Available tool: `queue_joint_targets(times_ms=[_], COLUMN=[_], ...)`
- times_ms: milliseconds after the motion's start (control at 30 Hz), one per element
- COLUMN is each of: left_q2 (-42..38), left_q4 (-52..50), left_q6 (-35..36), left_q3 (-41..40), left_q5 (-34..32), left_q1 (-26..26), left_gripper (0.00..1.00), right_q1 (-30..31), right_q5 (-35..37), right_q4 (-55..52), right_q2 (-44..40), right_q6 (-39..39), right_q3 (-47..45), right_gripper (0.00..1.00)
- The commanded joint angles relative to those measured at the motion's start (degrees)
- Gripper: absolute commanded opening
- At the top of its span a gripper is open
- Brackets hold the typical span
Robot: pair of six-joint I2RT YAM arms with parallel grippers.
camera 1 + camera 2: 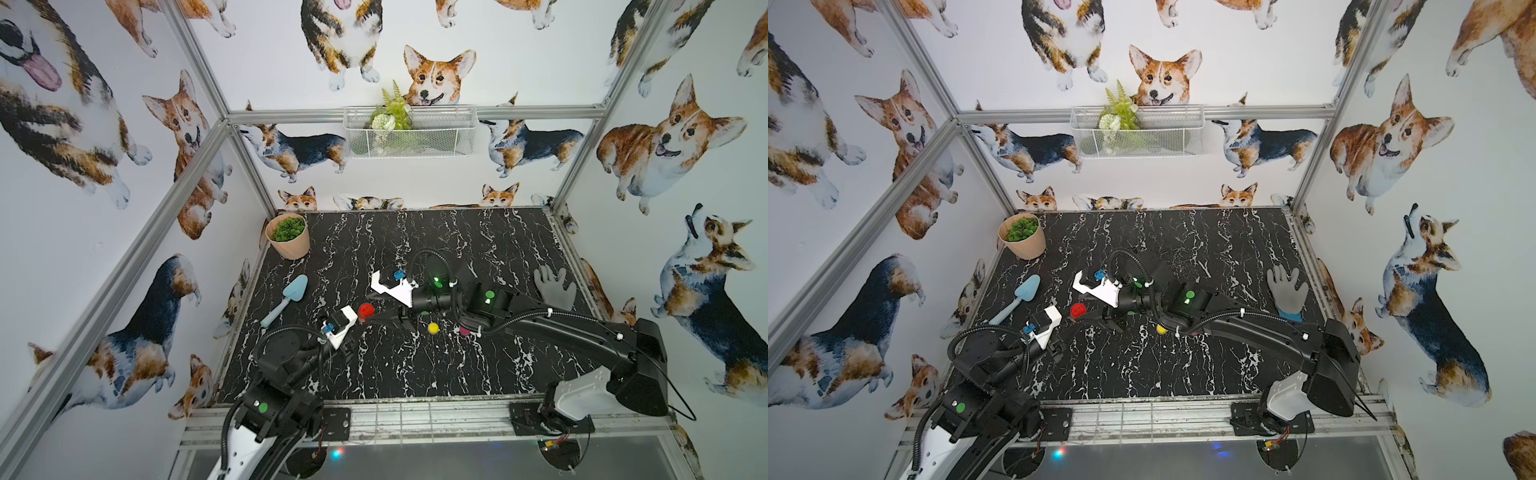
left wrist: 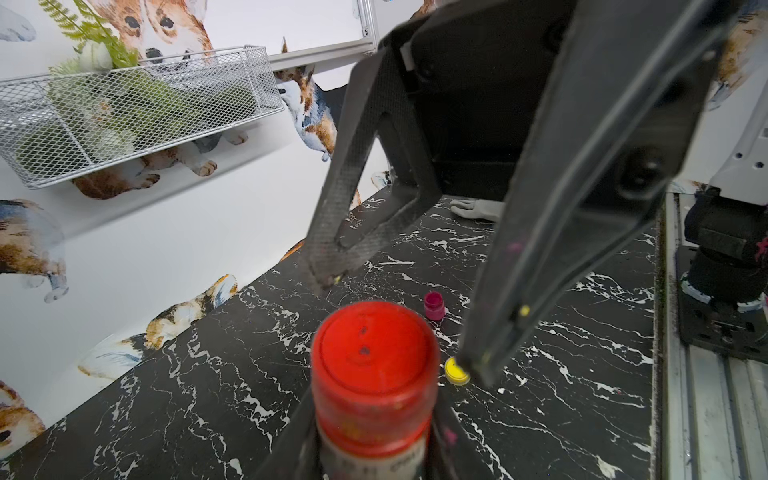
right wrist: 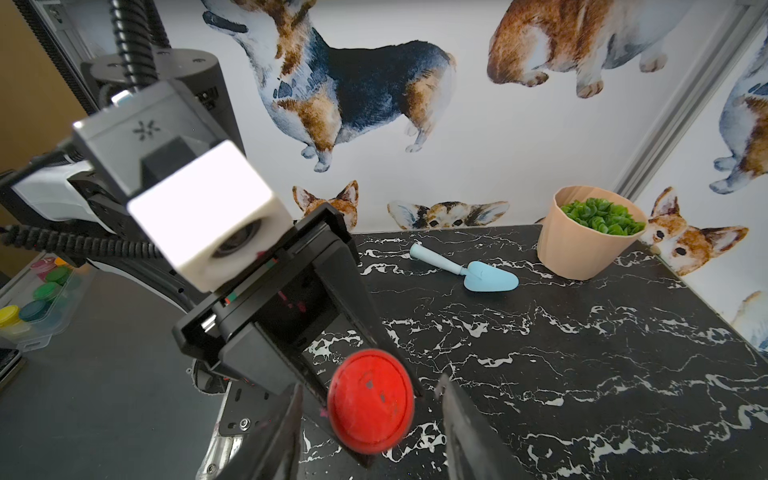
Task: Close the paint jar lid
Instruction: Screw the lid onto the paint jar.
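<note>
Okay so the right gripper [image 2: 399, 328] has its jaws spread around the round red plastic lid [image 3: 371, 401], with a gap on each side and touching nothing. I'd centre them on the rim, squeeze evenly, then twist without tilting. Left gripper [image 2: 372, 440] is clamped on the small clear paint jar [image 2: 374, 461], just 9 o'clock of the black marble tabletop's [image 1: 478, 249] centre.

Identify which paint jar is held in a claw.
The red-lidded paint jar, gripped by the left claw; the yellow-lidded jar and magenta jar stand free.
</note>
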Motion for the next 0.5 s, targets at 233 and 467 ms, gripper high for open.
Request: queue_joint_targets(times_ms=[233, 467], left_q2=[-0.12, -0.20], left_q4=[2.22, 2.31], left_q6=[0.32, 0.37], left_q3=[-0.12, -0.12], left_q5=[0.17, -0.07], left_q1=[-0.05, -0.06], left_gripper=[0.35, 0.35], right_q1=[1.16, 1.51], right_q5=[1.58, 2.51], right_q4=[1.82, 1.29], right_q2=[1.44, 1.90], right_q6=[-2.60, -2.95], right_q3=[1.33, 1.61], right_gripper=[0.43, 0.39])
